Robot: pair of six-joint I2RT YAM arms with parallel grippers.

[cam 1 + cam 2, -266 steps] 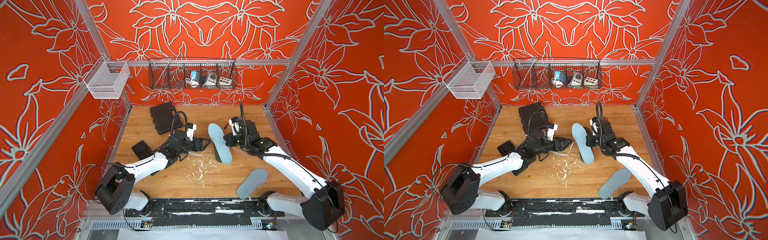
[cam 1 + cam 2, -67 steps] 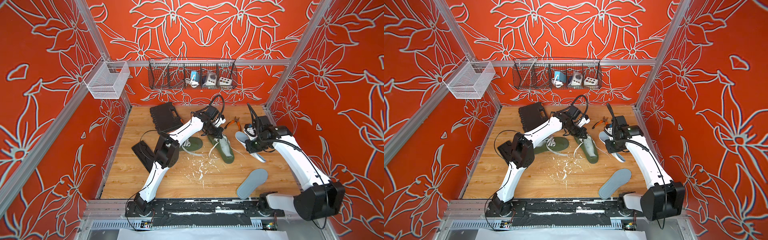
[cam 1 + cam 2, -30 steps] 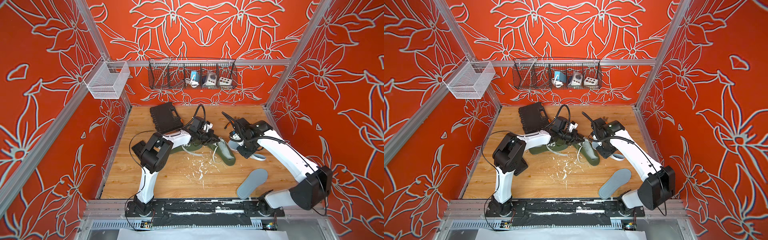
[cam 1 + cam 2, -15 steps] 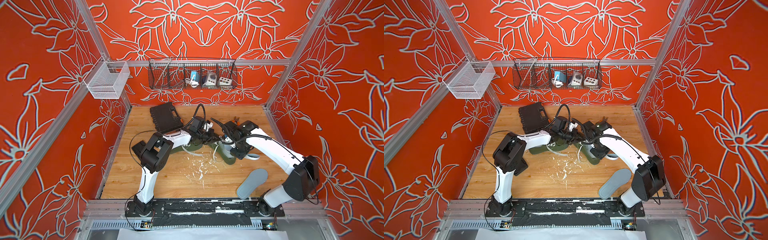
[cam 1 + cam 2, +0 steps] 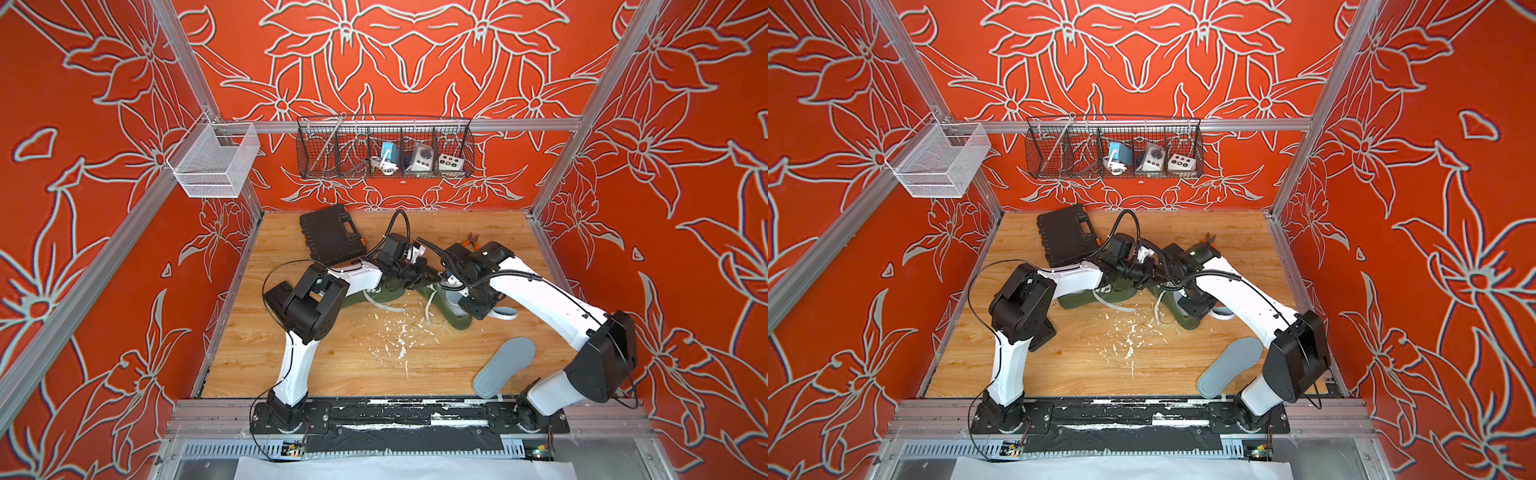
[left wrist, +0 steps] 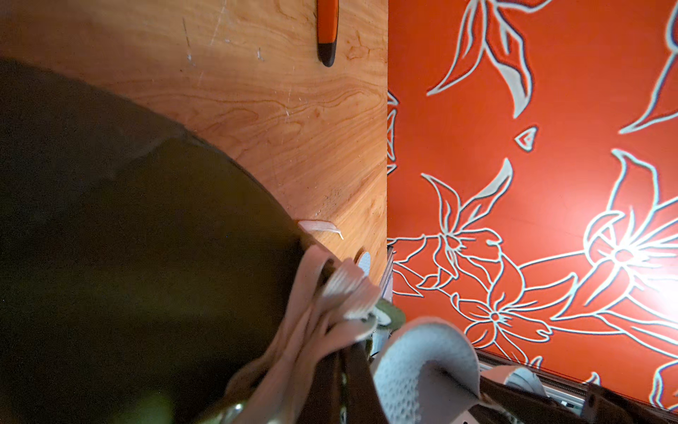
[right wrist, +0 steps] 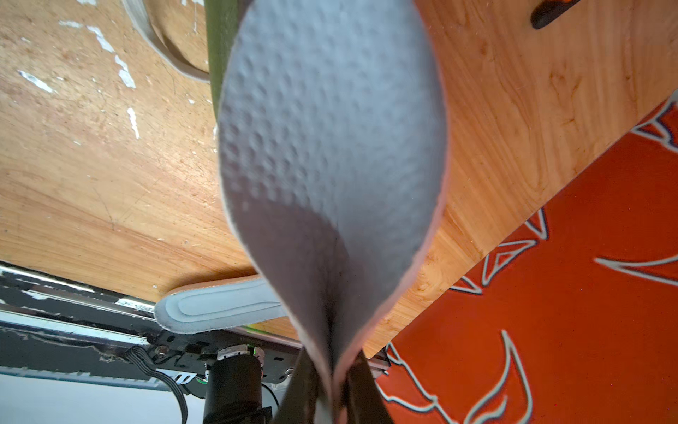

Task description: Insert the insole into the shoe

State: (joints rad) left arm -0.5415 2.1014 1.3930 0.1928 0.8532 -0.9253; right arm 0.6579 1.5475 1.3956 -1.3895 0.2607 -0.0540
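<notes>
Wood-grain tabletop (image 5: pixel 332 365) carries olive-green canvas shoe (image 5: pixel 460 322), mid-table. Grey dimpled foam insole (image 7: pixel 330 128), curled lengthwise, far end at shoe mouth, likely narrowed to enter. Right gripper (image 7: pixel 335 389) pinches its middle. Left gripper (image 6: pixel 346 381) clamps pale flat laces (image 6: pixel 330 304), probably steadying shoe.

right wrist view: insole (image 7: pixel 330 147) blurred, folded, cropped by the frame edge, and it blocks nearly all of the shoe (image 7: pixel 216 44). It's clamped in the right tool (image 7: pixel 332 370), whose fingers (image 7: pixel 302 396) are cropped. The spare insole (image 7: pixel 220 304) sits partly behind it.
left wrist view: shoe blurred and cropped. The left tool (image 6: pixel 346 378) is mostly out of frame, pinching at the laces (image 6: pixel 330 301); lace or tongue, can't tell.
both top views: right arm (image 5: pixel 540 291) covers most of the shoe, and both tools' tips are lost where the wrists meet. pliers (image 5: pixel 471 240) half hidden behind it. wire basket (image 5: pixel 307 145) contents too small to identify.
</notes>
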